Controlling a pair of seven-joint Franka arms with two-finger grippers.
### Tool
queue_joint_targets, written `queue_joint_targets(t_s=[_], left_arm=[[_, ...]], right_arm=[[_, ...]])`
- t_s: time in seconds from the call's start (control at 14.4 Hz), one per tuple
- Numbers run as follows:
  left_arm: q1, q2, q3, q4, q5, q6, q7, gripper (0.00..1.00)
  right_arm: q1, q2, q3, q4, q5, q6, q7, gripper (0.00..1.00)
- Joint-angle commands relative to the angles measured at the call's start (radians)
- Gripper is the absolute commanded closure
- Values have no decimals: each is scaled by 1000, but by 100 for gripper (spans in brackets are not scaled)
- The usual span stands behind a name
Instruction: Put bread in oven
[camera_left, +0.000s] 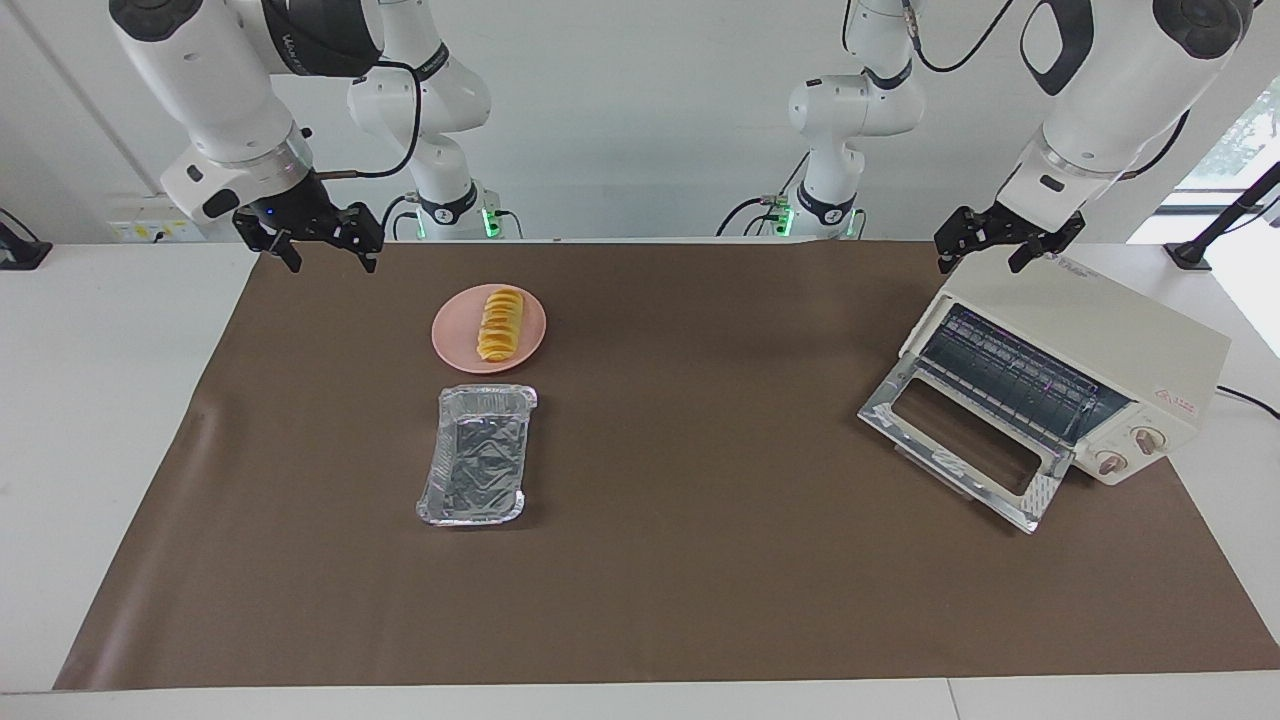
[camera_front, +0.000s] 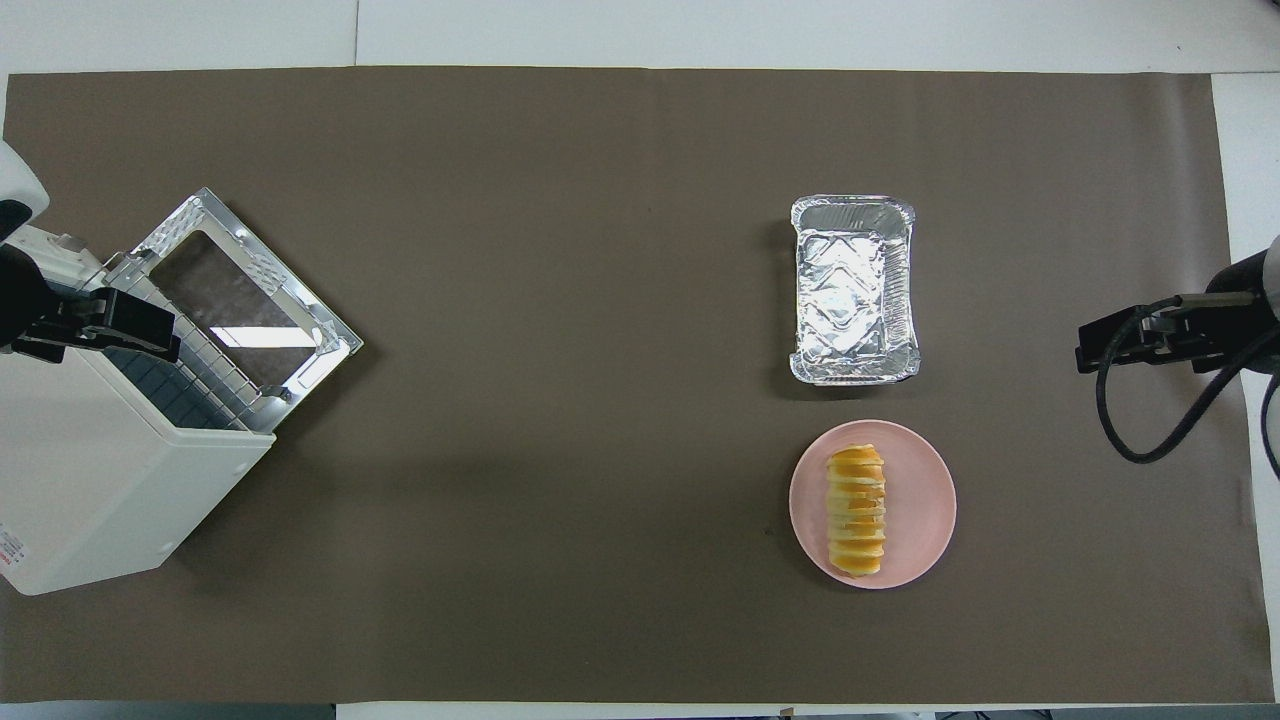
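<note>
Golden bread (camera_left: 500, 323) on plate (camera_left: 452, 338); oven (camera_left: 1090, 345) door down; both grippers (camera_left: 320, 252) (camera_left: 1010, 250) wide.

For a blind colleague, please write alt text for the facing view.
A golden-yellow ridged bread loaf lies on a round pink plate, beside an empty crinkled silver foil tray. At the left arm's end a cream-white toaster oven stands, door down. Left gripper and right gripper hang open, holding nothing.

Golden-yellow ridged bread (camera_left: 498, 323), pink plate (camera_left: 452, 335), crinkled silver tray (camera_left: 477, 456), cream-white oven (camera_left: 1090, 330)
</note>
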Motion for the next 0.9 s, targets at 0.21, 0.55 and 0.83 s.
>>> queue_joint_targets(t_s=[0.21, 0.55, 0.83], left_arm=[[10, -16, -6, -12, 11, 12, 11, 0], [10, -16, -6, -12, 11, 12, 11, 0], [10, -16, -6, -12, 11, 12, 11, 0]], right_arm=[[-16, -12, 9, -11, -1, -21, -43, 0], [1, -79, 21, -177, 36, 63, -35, 0], [76, -90, 30, -294, 47, 184, 65, 0]])
